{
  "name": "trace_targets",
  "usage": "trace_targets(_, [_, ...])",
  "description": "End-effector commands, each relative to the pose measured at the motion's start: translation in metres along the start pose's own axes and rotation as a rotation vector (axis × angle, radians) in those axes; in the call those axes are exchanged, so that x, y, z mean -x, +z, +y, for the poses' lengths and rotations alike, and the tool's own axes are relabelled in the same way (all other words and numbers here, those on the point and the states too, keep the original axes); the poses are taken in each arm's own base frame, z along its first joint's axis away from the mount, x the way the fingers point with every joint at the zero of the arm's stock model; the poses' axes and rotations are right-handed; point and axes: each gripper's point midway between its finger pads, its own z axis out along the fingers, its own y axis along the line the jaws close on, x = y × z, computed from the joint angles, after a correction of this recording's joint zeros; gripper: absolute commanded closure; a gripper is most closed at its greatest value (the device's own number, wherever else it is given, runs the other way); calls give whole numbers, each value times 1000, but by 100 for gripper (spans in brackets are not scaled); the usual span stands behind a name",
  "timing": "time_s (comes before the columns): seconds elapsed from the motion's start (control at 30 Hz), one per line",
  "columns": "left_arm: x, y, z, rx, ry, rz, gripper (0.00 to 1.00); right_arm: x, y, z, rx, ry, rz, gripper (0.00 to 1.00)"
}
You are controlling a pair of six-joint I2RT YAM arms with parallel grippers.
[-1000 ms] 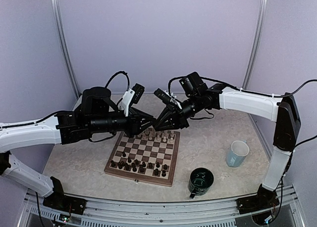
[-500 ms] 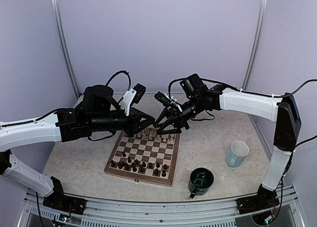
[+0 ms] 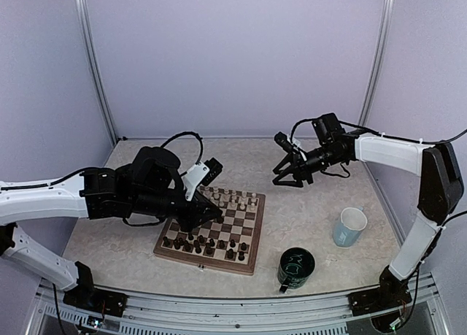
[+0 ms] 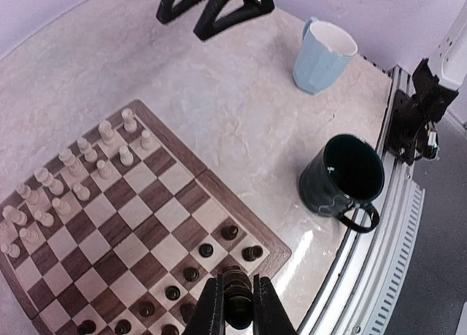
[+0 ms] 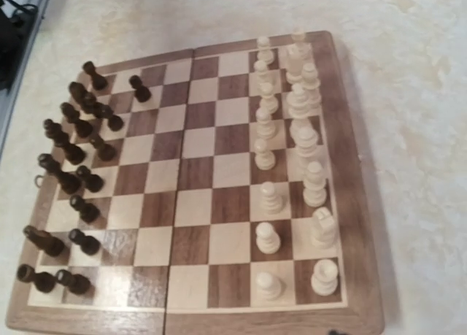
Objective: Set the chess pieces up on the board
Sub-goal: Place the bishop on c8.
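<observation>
From above, your left gripper [image 3: 210, 217] hangs well above the board [image 3: 260, 229], about midway across and closer to the dark pieces [image 3: 208, 244] along the near edge than to the cream pieces [image 3: 233, 200] along the far edge. Your right gripper [image 3: 286, 176] is off the board, beyond its far right corner and over the table [image 3: 314, 211], so the left arm is much the nearer one for the next placement

In the left wrist view, the left gripper [image 4: 238, 290] is clamped on a dark piece [image 4: 237, 307]. You see the piece end-on, so its long axis most likely runs along the fingers, pointing down at the board [image 4: 157, 203]. It sits over the board by the dark ranks, and the squares it could go to lie just ahead of the fingertips, toward the board's middle. At the top of this view the right gripper [image 4: 208, 6] has its jaws spread with nothing between them

The right wrist view shows the whole board [image 5: 211, 167], dark men on the left and cream on the right. You cannot see this camera's own fingers here, and which dark square is waiting is hard to tell
</observation>
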Motion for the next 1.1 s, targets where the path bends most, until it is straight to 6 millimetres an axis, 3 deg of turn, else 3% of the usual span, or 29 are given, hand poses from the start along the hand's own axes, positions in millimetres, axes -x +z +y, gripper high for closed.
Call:
trace_targets(0.0, [-47, 13, 0, 25, 3, 153, 96, 8, -2, -1, -26, -54, -10, 45])
trace_targets(0.23, [-88, 42, -15, 18, 53, 301, 95, 6, 0, -1, -19, -51, -10, 44])
trace_targets(0.4, [-104, 53, -5, 72, 81, 351, 96, 6, 0, 1, -11, -49, -13, 44])
trace_targets(1.07, [-103, 80, 2, 113, 107, 341, 95, -1, 5, 3, 23, -25, -14, 44])
